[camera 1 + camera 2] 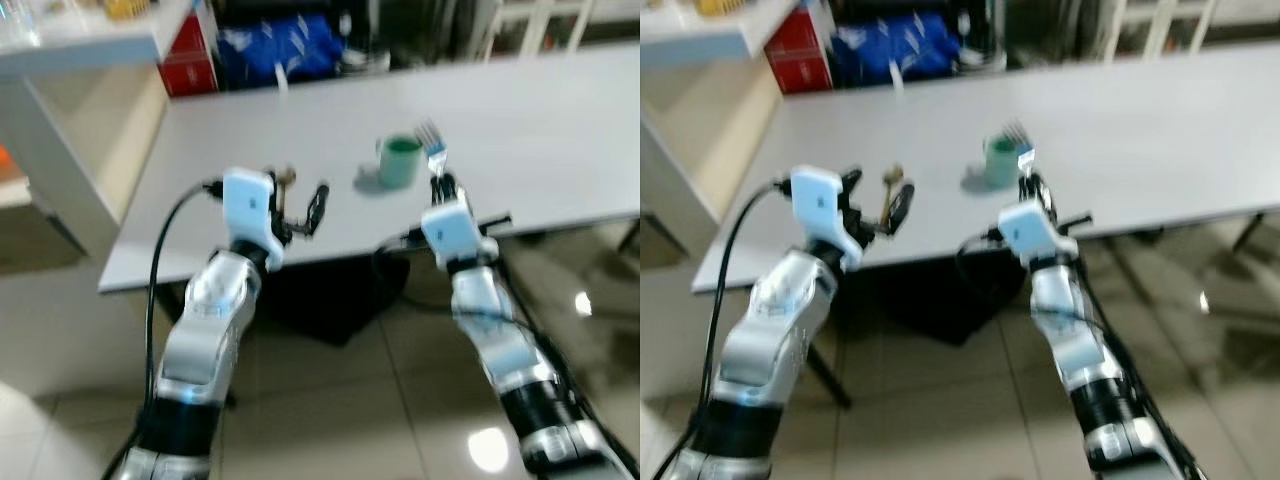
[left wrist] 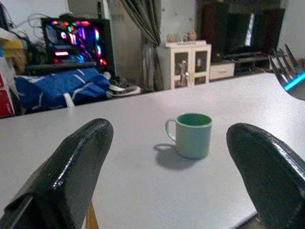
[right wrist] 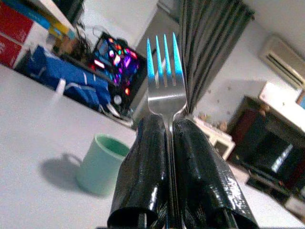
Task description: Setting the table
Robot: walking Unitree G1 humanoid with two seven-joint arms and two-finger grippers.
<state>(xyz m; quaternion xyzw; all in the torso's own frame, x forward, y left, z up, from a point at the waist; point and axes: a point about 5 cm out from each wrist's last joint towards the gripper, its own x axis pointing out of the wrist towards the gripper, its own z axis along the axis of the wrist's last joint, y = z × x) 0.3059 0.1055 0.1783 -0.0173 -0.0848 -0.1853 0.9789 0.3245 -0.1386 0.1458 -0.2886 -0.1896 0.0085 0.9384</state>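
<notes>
A long pale grey worktop [image 1: 540, 130] is seen stretching across the head views, with glossy tiled floor [image 1: 330, 400] below its near edge. Behind its far edge a blue bag [image 1: 280, 48] and a red box [image 1: 188, 60] are seen, and a lit computer case [image 2: 76, 40] and a white cabinet [image 2: 186, 64] are made out further back in the left wrist view. The two silver arms are raised at the near edge of the worktop. A mint green mug [image 1: 400, 160] is stood upright on the worktop, near the front edge and between the two arms, with its handle turned towards the robot's left. The left gripper [image 1: 300, 205] is held over the near edge with its fingers [image 2: 71, 167] spread wide apart and nothing between them; a small brownish object just beside it is too blurred to be identified. The right gripper [image 1: 441, 183] is closed tightly on the handle of a silver fork [image 3: 164, 81], which is held nearly level, tines forward and tilted slightly up, just beside the mug on the robot's right and, as far as the blur allows, above the worktop rather than on it.
</notes>
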